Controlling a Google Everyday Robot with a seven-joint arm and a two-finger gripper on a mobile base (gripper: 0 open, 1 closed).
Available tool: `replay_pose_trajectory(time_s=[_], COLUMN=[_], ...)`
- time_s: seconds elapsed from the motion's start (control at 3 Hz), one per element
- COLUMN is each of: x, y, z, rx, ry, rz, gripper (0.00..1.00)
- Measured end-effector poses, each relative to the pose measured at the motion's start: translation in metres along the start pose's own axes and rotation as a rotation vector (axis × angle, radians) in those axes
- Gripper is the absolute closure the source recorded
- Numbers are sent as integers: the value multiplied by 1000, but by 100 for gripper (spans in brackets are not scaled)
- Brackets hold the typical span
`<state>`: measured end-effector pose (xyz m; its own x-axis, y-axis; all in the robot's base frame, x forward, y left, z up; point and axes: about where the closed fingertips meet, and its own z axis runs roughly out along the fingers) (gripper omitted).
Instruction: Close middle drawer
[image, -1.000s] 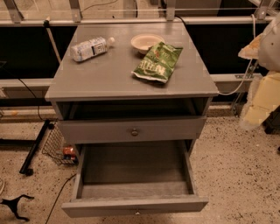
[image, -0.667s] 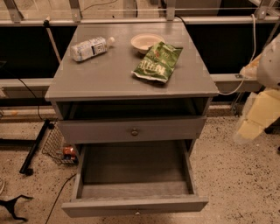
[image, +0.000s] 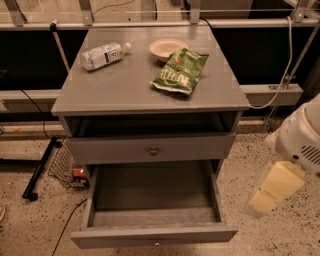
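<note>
The middle drawer (image: 150, 200) is pulled far out of the grey cabinet; it is empty, and its front (image: 155, 235) with a small round knob faces me at the bottom of the view. Above it, another grey drawer front (image: 153, 149) with a knob stands slightly out, with a dark gap under the tabletop. The lowest drawer is hidden beneath the open one. My gripper (image: 274, 189) shows as a pale yellow end under the white arm (image: 302, 135), to the right of the cabinet, beside the open drawer's right side and apart from it.
On the tabletop (image: 115, 90) lie a plastic bottle (image: 102, 55), a small bowl (image: 167, 48) and a green chip bag (image: 181, 71). A wire basket (image: 67, 167) and black stand legs (image: 37, 172) are on the speckled floor to the left. A rail and cable run behind.
My arm and gripper have moved down and a little left, from beside the tabletop to beside the open drawer. The drawers and tabletop items have not moved.
</note>
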<state>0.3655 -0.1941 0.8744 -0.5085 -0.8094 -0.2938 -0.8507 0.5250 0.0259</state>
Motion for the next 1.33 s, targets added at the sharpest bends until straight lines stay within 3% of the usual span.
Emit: replay_pose_trajectory(time_s=[0.33,0.67,1.0,1.33], x=[10,10,9,10], y=[9,9,16,27], z=[14,14,41,89], rx=[-32,-32,-77,-125], ry=[17,17,8,14], rz=[17,17,32,97], gripper=[0,0,0,0])
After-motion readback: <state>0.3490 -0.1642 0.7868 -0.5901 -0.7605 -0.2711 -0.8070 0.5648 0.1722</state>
